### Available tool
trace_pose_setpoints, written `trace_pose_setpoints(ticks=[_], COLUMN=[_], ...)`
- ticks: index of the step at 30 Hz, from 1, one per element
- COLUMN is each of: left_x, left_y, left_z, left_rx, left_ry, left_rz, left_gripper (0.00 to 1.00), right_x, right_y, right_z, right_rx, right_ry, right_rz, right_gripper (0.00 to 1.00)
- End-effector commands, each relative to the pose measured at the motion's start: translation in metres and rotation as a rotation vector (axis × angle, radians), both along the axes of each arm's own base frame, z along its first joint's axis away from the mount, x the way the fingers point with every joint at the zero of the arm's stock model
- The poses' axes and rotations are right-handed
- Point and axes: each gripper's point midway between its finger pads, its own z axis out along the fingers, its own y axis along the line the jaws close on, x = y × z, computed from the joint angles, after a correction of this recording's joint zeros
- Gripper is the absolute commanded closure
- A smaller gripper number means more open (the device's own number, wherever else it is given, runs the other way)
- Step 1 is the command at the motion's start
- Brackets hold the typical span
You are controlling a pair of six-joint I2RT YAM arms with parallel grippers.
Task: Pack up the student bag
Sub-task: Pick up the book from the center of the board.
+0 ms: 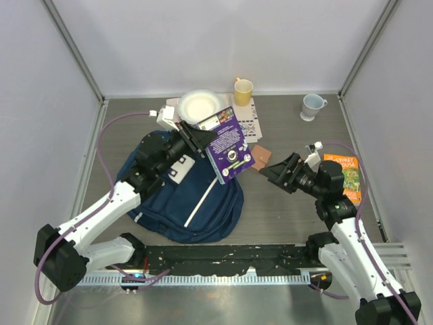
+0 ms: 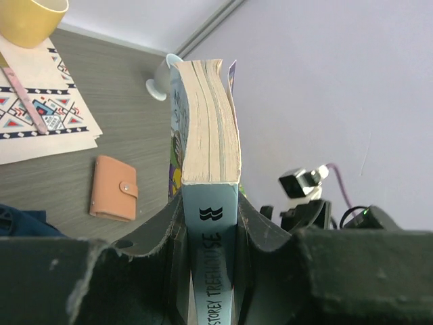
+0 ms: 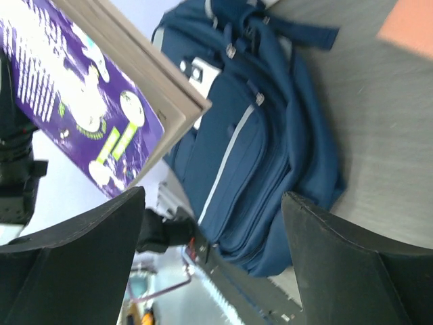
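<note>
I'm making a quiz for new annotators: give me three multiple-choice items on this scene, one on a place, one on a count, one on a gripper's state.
1. Where is the orange book? A on the plate; B upright against the back wall; C flat on the table near its right edge.
2. How many cups stand on the table? A one; B two; C three.
3. The left gripper is: A shut on the purple book; B open, empty; C shut on the wallet.
1 C, it lies flat there; 2 B, one yellow cup, one pale cup; 3 A, it clamps the book, lifted by the student bag.
</note>
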Motion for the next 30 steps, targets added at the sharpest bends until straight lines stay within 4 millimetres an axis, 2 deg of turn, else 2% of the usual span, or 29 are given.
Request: trace_pose_setpoints(ticks=[1,6,11,12,14,22,23,25,26,28,29,30], left_x=[0.007,0.009,0.008,0.008,0.006,-0.001,-0.001,-0.003,-0.004,-0.005,-0.005,-0.006], left_y=[0.005,0.004,-0.001,-0.002,-0.004,-0.004,-0.004,-0.003,-0.003,-0.002,-0.002,-0.002], left_z=[0.057,0.060,0.063,0.064,0.065,0.066,0.062,0.062,0.058,0.054,0.052,0.052], left_rx=[-0.152,-0.193,-0.255,-0.271,-0.299,-0.362,-0.361,-0.375,-0.375,-0.381,-0.384,-0.389], left_ry=[-0.109,-0.109,-0.090,-0.094,-0.085,-0.076,-0.069,-0.065,-0.060,-0.048,-0.046,-0.045], left_rz=[0.043,0.043,0.015,0.011,-0.007,-0.038,-0.036,-0.041,-0.043,-0.045,-0.045,-0.046], left_gripper=[1.00,1.00,1.00,1.00,1.00,1.00,1.00,1.00,1.00,1.00,1.00,1.00], right_x=[-0.008,-0.009,-0.008,-0.007,-0.004,0.016,0.017,0.020,0.021,0.022,0.022,0.023], right_y=[0.029,0.052,0.074,0.077,0.082,0.084,0.082,0.082,0.080,0.081,0.080,0.079], right_z=[0.040,0.059,0.055,0.061,0.055,0.071,0.080,0.076,0.083,0.082,0.084,0.083], right_rx=[0.191,0.255,0.356,0.384,0.416,0.485,0.514,0.535,0.557,0.565,0.571,0.573], right_ry=[-0.054,-0.079,-0.016,-0.036,-0.011,-0.111,-0.143,-0.137,-0.163,-0.168,-0.176,-0.177], right_rz=[0.070,0.093,0.093,0.091,0.058,-0.025,-0.030,-0.040,-0.046,-0.048,-0.051,-0.060], right_gripper=[0.13,0.12,0.12,0.12,0.12,0.12,0.12,0.12,0.12,0.12,0.13,0.19])
